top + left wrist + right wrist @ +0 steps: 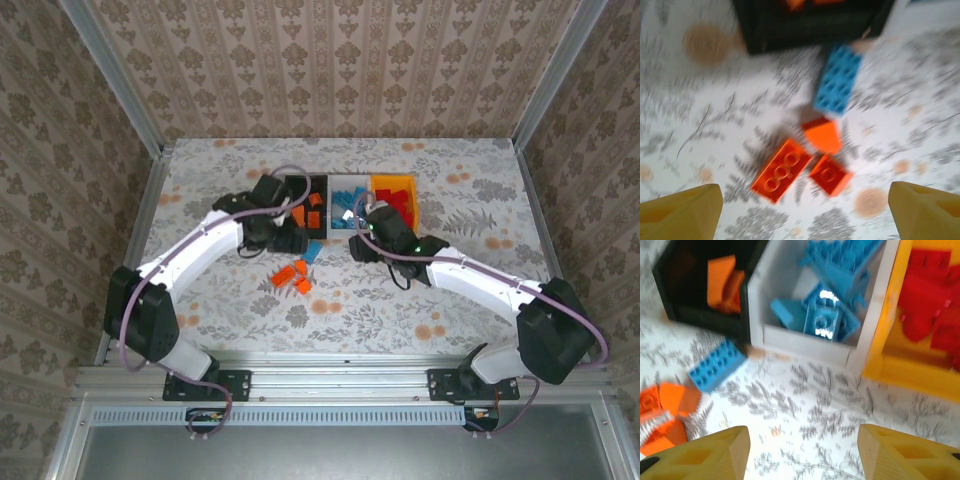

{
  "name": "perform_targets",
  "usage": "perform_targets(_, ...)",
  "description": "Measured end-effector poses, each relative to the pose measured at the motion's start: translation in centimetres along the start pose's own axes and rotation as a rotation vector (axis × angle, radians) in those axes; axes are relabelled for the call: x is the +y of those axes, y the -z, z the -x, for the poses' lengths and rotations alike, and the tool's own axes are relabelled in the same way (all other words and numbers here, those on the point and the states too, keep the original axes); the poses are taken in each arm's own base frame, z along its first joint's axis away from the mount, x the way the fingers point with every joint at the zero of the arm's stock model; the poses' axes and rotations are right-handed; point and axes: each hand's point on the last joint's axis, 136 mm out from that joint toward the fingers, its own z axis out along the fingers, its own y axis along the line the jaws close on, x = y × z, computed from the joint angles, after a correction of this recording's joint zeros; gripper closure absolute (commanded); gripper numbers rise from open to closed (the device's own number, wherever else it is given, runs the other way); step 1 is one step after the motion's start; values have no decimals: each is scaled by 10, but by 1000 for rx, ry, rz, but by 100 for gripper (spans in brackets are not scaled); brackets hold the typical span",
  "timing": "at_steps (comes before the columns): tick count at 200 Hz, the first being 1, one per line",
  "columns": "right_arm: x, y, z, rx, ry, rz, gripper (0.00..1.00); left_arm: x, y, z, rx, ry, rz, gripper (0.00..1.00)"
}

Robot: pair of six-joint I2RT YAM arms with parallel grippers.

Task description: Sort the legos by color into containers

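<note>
L gripper [804, 200] jaws wide, nothing btwn, over 3 loose orange legos [781, 170]; blue brick [838, 78] just beyond, right by black bin [810, 30]. R gripper [802, 432] wide too, empty, before white bin [805, 342] w/ blues [830, 320]. Yellow bin [910, 372] has reds [925, 305]. Bins in a row toward table's [480, 300] far edge, centre.

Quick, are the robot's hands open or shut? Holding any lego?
Left gripper: open, holding nothing.
Right gripper: open, holding nothing.
</note>
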Motion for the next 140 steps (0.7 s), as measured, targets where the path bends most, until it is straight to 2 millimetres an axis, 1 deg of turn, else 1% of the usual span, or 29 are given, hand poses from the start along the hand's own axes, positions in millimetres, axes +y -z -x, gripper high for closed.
perform_targets(10, -1, 0, -10, 4, 0, 3, 39, 9, -8, -18, 33, 0, 34, 14)
perform_targets(20, -4, 2, -14, -11, -12, 5, 39, 18, -14, -35, 63, -4, 65, 15)
perform_targets(32, -7, 5, -16, -38, -29, 6, 39, 21, -18, -49, 86, -16, 81, 16)
perform_targets(41, -8, 7, -15, -58, -41, 10, 38, 20, -20, -54, 96, -30, 87, 16)
perform_targets(58, -8, 10, -12, -90, -62, 17, 36, 15, -25, -59, 110, -65, 103, 17)
perform_targets(73, -9, 10, -9, -106, -74, 19, 36, 14, -35, -65, 138, -96, 140, 18)
perform_targets(110, -10, 10, -5, -118, -93, 17, 35, 24, -62, -77, 226, -119, 215, 20)
perform_targets(140, -10, 10, -3, -128, -97, 17, 35, 26, -68, -75, 232, -131, 236, 22)
